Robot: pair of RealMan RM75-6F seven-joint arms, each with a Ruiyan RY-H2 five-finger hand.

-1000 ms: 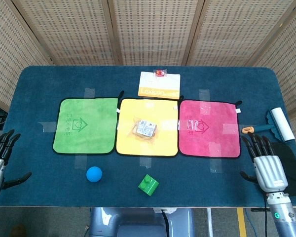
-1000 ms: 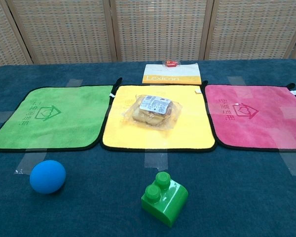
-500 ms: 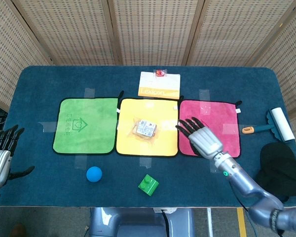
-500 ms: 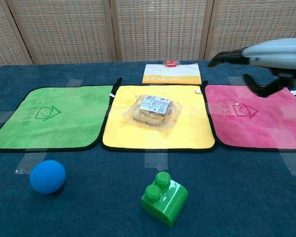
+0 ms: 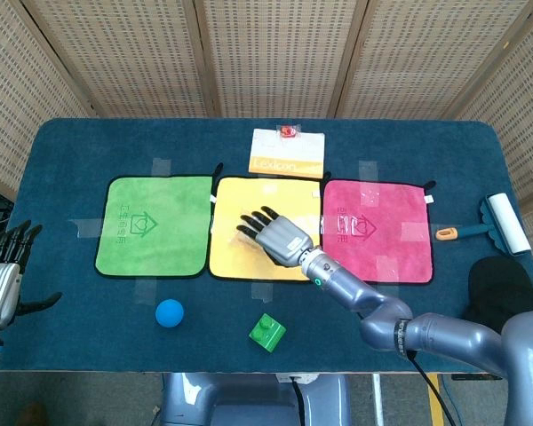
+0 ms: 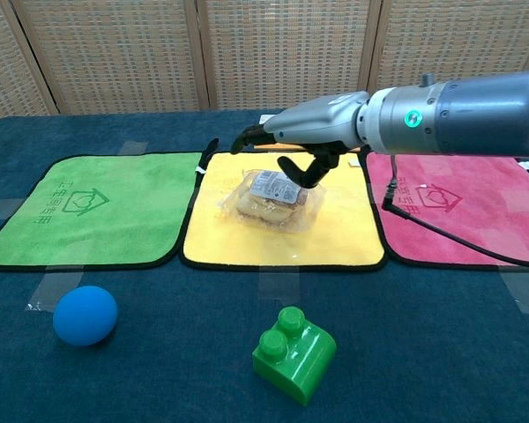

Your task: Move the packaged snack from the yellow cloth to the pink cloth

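Note:
The packaged snack (image 6: pixel 273 198), a clear wrapper with a white label, lies in the middle of the yellow cloth (image 6: pixel 335 238). My right hand (image 6: pixel 304 128) hovers just above it with fingers spread and the thumb pointing down toward the wrapper, holding nothing. In the head view the right hand (image 5: pixel 274 232) covers most of the snack on the yellow cloth (image 5: pixel 233 257). The pink cloth (image 5: pixel 382 235) lies flat to the right and is bare. My left hand (image 5: pixel 2 282) is open at the table's left edge.
A green cloth (image 5: pixel 151 222) lies left of the yellow one. In front sit a blue ball (image 5: pixel 169 312) and a green block (image 5: pixel 266 331). A yellow-white booklet (image 5: pixel 287 153) lies behind the yellow cloth. A lint roller (image 5: pixel 506 224) and a black object (image 5: pixel 502 288) are at the far right.
My right hand has swept left from over the pink cloth to above the snack on the yellow cloth. The left hand has barely moved. The snack has stayed put.

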